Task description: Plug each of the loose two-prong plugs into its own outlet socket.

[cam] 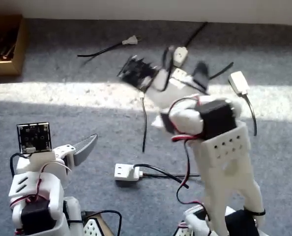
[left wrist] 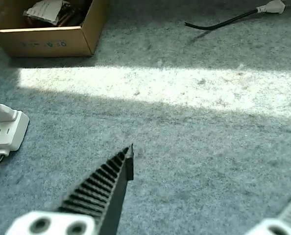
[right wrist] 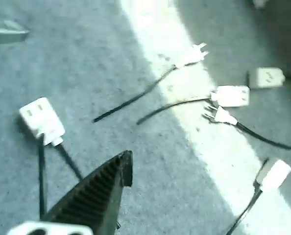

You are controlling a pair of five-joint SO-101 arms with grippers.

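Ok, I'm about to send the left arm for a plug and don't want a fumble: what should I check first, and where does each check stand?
1. Left gripper open and empty: ok.
2. Far loose plug lying free on the carpet, prongs bare: ok.
3. Near outlet socket has empty slots: ok.
4. Second plug seated in a socket: not ok, its prongs are bare.
5. Far loose plug within the left arm's reach: cannot tell.
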